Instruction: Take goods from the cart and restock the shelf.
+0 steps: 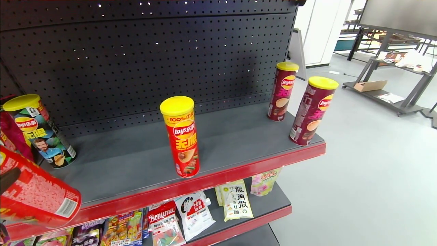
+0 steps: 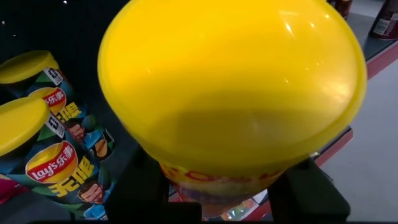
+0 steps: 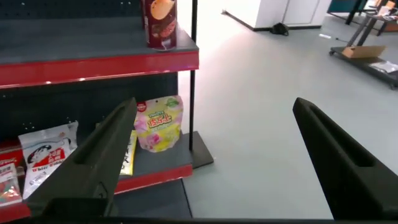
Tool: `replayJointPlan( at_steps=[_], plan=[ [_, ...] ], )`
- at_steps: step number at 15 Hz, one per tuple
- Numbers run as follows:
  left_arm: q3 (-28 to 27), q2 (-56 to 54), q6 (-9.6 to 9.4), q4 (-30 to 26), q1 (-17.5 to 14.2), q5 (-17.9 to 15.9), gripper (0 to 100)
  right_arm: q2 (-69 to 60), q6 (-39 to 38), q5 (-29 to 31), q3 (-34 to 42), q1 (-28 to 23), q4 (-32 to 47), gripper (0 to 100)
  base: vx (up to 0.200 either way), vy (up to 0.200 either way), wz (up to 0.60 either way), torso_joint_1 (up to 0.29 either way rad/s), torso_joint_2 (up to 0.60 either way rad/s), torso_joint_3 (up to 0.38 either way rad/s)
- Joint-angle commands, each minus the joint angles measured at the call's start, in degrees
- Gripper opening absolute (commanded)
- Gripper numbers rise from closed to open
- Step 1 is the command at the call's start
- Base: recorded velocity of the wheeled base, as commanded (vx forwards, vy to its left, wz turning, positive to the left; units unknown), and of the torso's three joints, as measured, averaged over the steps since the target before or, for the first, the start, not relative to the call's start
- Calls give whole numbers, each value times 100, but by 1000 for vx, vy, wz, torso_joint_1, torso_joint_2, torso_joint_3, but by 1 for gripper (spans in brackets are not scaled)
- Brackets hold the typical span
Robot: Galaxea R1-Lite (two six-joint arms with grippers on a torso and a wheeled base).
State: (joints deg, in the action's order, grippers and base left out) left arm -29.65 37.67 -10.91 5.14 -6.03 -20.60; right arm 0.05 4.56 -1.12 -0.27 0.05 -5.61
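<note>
The shelf (image 1: 136, 160) has a flat grey deck with a red front edge (image 1: 239, 171) and a black perforated back panel (image 1: 136, 68). It stands on a pale grey floor (image 1: 358, 171). Beyond its right end the room opens out to a white wall and a dark wheeled stand (image 1: 406, 102) carrying a cardboard box (image 1: 370, 85).

An upright red can (image 1: 181, 136) with a yellow lid stands near the front edge, about mid-deck. At the right end are two dark red cans, well apart from the red one: the rear dark red can (image 1: 282, 92) is close to the back panel and the front dark red can (image 1: 312, 111) is at the corner. A blue-green can (image 1: 41, 131) stands at the left. On the lower shelf lie snack bags, among them a white bag (image 1: 193, 212) and a pink-green bag (image 1: 264, 181).

The tilted red can (image 1: 34, 194) is at the lower left of the head view, in front of the deck's front edge, its bottom end pointing towards the shelf. The left tool (image 2: 224, 196) is clamped on it. The left wrist view looks onto this can's yellow lid (image 2: 230, 81), with dark fingers (image 2: 314, 193) on both sides below it. That view also shows a second blue-green can (image 2: 50, 168) just beside the first.

The right tool (image 3: 214, 118) has its fingers spread wide with nothing between them. It is over the floor by the shelf's right end, facing the lower shelf.
</note>
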Motion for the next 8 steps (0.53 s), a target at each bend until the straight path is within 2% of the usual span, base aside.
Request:
replayJointPlan(
  at_steps=[1, 3, 5, 8],
  plan=[
    [-32, 48, -8, -5, 6, 4, 0, -5, 1, -64, -17, 4, -2, 100, 0, 0, 0, 0, 0, 0],
    [-50, 92, -34, 4, 6, 4, 0, -5, -192, -72, 18, 13, 570, 100, 0, 0, 0, 0, 0, 0],
    [-24, 83, -43, -5, -3, 4, 0, 118, -482, -64, 18, 21, 570, 100, 0, 0, 0, 0, 0, 0],
    [47, 135, -34, -5, -3, 4, 0, -5, -474, -46, 18, 13, 570, 100, 0, 0, 0, 0, 0, 0]
  ],
)
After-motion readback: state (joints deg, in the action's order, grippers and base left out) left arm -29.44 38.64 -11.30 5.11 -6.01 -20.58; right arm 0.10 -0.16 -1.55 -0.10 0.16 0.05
